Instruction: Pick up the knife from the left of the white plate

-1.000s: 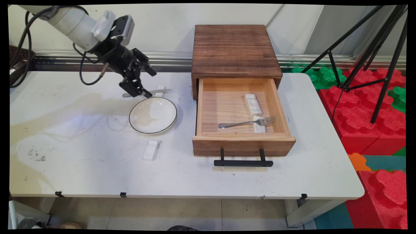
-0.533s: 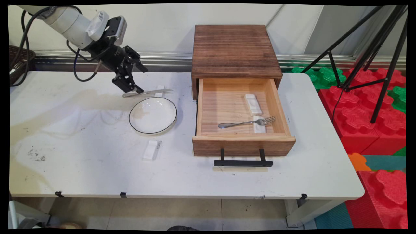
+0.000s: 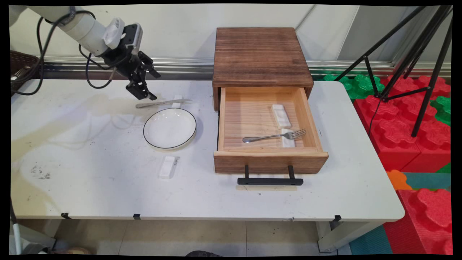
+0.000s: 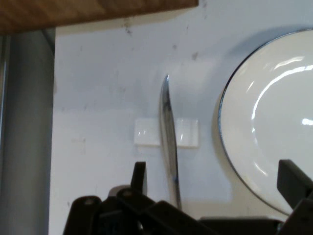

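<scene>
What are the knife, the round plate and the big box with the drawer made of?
The knife looks like shiny metal: it mirrors the light. The plate looks like glazed white ceramic, glossy with a dark rim. The drawer box looks like wood, with visible grain.

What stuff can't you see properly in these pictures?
- Silver knife: handle end hidden behind the black gripper, hand view.
- White plate with black rim: cut off by the right edge, hand view.
- White rest in the wooden drawer: partly under the fork, main view.

hand [image 3: 143,94] lifted off the knife [image 3: 163,103], drawn back up-left — knife uncovered on its rest [image 3: 176,101]
</scene>
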